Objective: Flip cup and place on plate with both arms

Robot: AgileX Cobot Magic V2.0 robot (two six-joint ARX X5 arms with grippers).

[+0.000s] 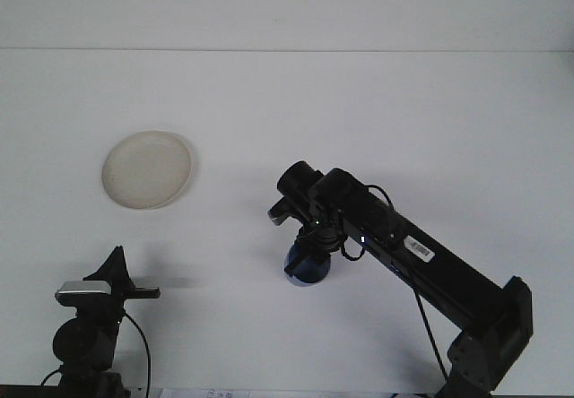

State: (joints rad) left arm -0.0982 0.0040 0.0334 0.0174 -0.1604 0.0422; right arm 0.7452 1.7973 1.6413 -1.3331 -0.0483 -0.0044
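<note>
The blue cup (306, 268) is near the middle of the white table, just at or above its surface; I cannot tell if it touches. My right gripper (311, 246) reaches down onto it from above and is shut on it, hiding the cup's upper part. The round cream plate (146, 168) lies empty at the left, well apart from the cup. My left gripper (118, 272) hovers low at the front left, below the plate, with nothing in it.
The right arm (421, 259) stretches diagonally from the front right corner to the table's middle. The table's back edge meets a white wall (287, 8) at the top. The left arm's camera mount (82, 292) sits at the front left.
</note>
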